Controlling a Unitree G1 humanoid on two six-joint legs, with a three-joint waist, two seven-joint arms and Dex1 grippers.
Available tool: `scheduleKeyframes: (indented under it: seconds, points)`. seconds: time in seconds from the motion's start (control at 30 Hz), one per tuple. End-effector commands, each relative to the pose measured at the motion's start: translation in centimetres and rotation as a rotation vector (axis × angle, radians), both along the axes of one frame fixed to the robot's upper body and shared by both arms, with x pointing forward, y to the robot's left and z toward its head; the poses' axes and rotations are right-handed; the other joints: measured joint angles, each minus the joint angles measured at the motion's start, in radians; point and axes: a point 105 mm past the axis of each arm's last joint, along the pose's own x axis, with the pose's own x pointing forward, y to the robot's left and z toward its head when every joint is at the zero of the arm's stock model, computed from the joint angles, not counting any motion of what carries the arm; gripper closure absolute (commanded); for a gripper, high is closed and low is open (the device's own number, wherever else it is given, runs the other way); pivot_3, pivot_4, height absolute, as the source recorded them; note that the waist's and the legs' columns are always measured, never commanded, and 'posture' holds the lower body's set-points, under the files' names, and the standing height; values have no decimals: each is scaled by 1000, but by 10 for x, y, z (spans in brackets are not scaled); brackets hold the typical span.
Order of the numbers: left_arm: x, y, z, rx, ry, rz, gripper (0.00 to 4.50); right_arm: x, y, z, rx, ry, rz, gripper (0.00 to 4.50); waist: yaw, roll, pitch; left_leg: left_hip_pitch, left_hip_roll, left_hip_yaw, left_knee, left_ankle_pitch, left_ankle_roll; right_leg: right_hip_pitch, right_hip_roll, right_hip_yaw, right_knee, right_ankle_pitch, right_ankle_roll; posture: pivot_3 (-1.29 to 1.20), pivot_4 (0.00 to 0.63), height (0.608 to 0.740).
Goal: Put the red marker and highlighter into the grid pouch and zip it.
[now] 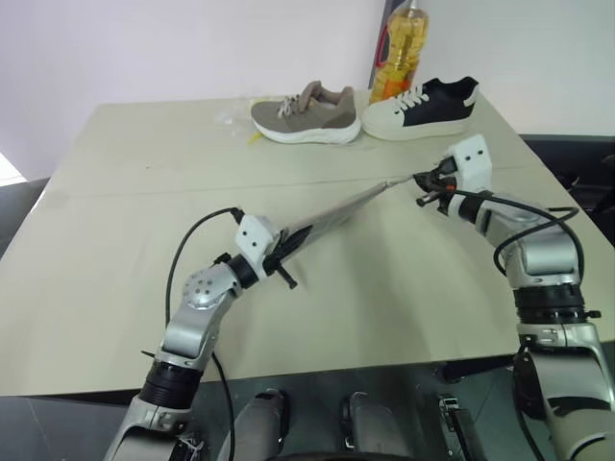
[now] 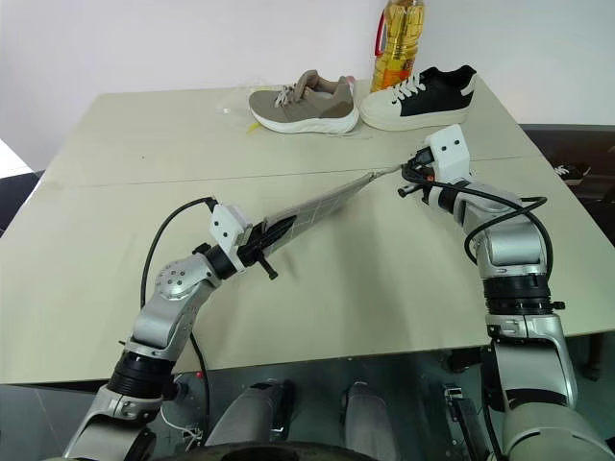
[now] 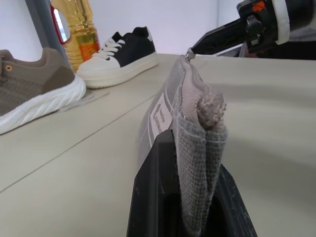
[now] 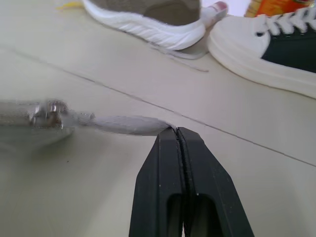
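Observation:
The grid pouch (image 1: 332, 216) hangs stretched above the table between both grippers, edge up, its white label (image 3: 160, 117) facing sideways. My left gripper (image 3: 190, 148) is shut on the pouch's near end, and the grey fabric bunches between its fingers. My right gripper (image 4: 177, 132) is shut on the white zipper pull (image 4: 126, 124) at the pouch's far end, right beside the metal slider (image 4: 49, 116). The red marker and the highlighter are not clearly visible.
On the far side of the beige table (image 1: 115, 240) stand a brown shoe (image 1: 306, 113), a black-and-white shoe (image 1: 423, 106) and a bottle of yellow oil (image 1: 402, 48). A scrap of clear wrapper (image 1: 238, 123) lies left of the brown shoe.

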Motion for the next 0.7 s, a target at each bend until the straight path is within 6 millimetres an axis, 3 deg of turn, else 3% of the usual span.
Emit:
scheduleKeyframes:
  seconds: [0.03, 0.13, 0.27, 0.43, 0.7]
  points:
    - [-11, 5, 9, 0, -9, -34, 3475, -22, 11, 7, -35, 3, 159, 2640, 4, 0, 0, 0, 0, 0, 0, 0, 0, 0, 0, 0, 0, 0, 0, 0, 150, 738]
    - [-21, 16, 5, 29, 21, -23, 2090, -42, 8, 2, -104, 7, 257, 1190, 5, 0, 0, -1, 0, -1, 0, -1, 1, 0, 0, 0, -1, 0, 0, 0, 150, 738]
    - [-33, 43, -11, 85, 120, 63, 2090, -53, -6, -1, -110, 1, 265, 1190, -2, 1, 0, -1, 0, 0, 0, -1, 1, 0, -1, 0, -1, 0, 0, 0, 150, 738]
    - [-37, 98, -29, 94, 236, 321, 2090, -46, -21, -2, -7, -33, 203, 1190, 3, 1, 0, 0, 1, 0, 0, -1, 1, 0, 0, 0, -1, -2, -4, 0, 150, 738]
    - [-47, 138, -40, 100, 259, 508, 2090, -41, -25, -24, 65, -6, 167, 1190, 7, 1, 0, -1, 0, 0, 0, -1, 1, 1, -1, 0, -2, -2, -4, 0, 150, 738]
